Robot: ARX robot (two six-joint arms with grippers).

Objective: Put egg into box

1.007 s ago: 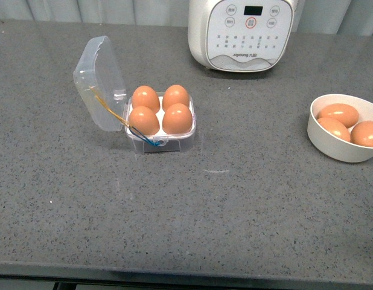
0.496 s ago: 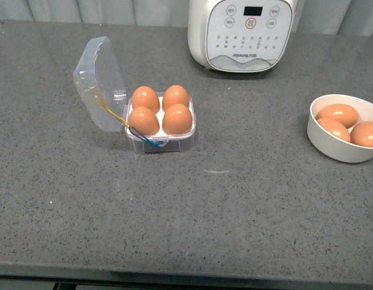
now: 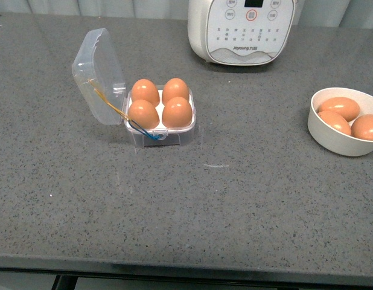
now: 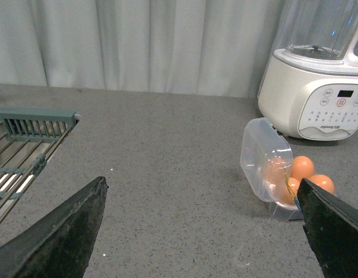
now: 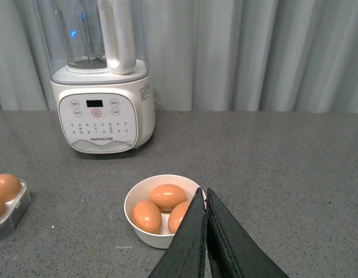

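The egg [image 3: 177, 112] sits in the box [image 3: 168, 138], all four cells filled and the lid open. The bowl [image 3: 331, 138] holds three more. Since a second ago only the front view has shifted. Left gripper [image 4: 201, 182] is spread, right gripper [image 5: 203, 194] pressed together and empty. Loading judged complete.

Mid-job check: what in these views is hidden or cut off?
Front view: neither arm shows; the frame edge cuts the bowl and the blender's upper part.
Left wrist view: a finger of the open left gripper covers one corner of the box.
Right wrist view: the shut right gripper hides part of the bowl's rim; the frame edge cuts off most of the box.
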